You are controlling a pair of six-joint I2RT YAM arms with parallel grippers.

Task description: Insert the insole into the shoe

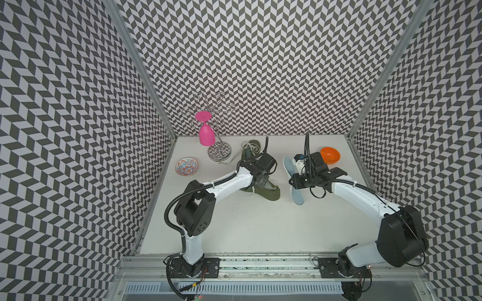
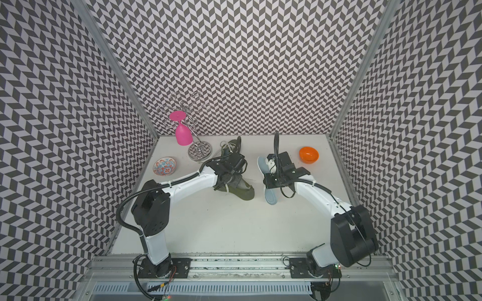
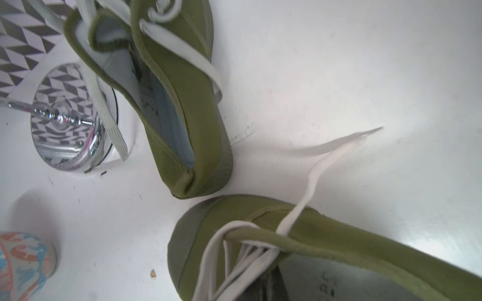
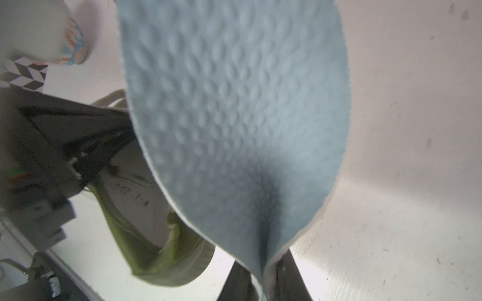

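Right wrist view: the right gripper (image 4: 266,282) pinches a pale-blue dimpled foam insole (image 4: 234,117) near the olive canvas shoe (image 4: 167,251) clamped by the left gripper (image 1: 261,179), insertion apparently next, needing toe-first alignment.

The left arm (image 1: 228,183) and right arm (image 1: 357,195) share white shells, black joints, ribbed black conduits and screwed base plates.

Shoe (image 3: 352,234) is showing matt canvas cloth | laces (image 3: 336,152) are appearing as flat woven tape | insole (image 4: 234,117) is presenting a dimpled, matt, foam-like face | stand base (image 3: 65,146) is reflecting like mirror-polished metal | orange bowl (image 2: 308,154) is shining like glossy plastic | table (image 3: 339,78) is looking smooth, faintly scuffed
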